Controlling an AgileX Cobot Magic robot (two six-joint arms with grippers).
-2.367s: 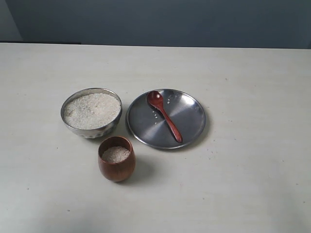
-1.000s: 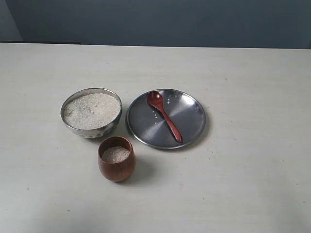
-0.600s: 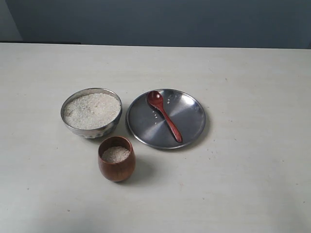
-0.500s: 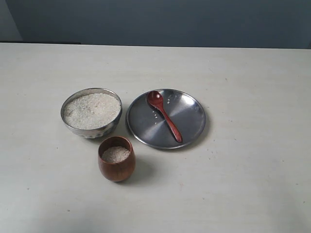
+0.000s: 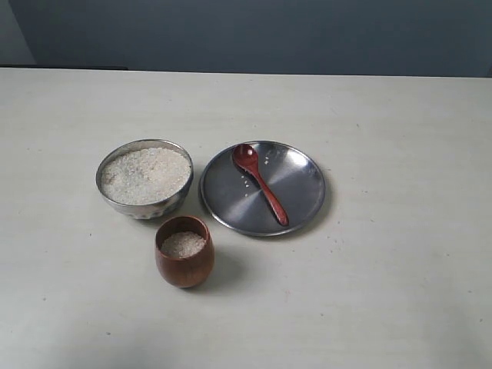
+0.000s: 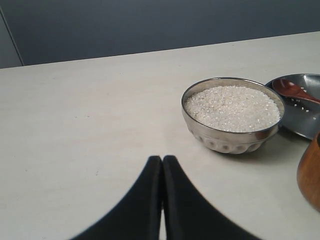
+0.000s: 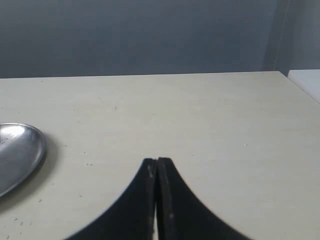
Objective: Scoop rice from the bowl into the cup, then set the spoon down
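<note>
Reads as done: slim dark reddish-brown wooden spoon (image 5: 260, 184) lies on flat steel plate (image 5: 301, 183), small brown wooden cup (image 5: 184, 269) holds white rice (image 5: 183, 244) just beside the full shiny round steel bowl (image 5: 146, 206); left gripper (image 6: 162, 165) and right gripper (image 7: 157, 165) have jaws together, empty, well clear, so another scoop would need one opening onto its handle.
</note>
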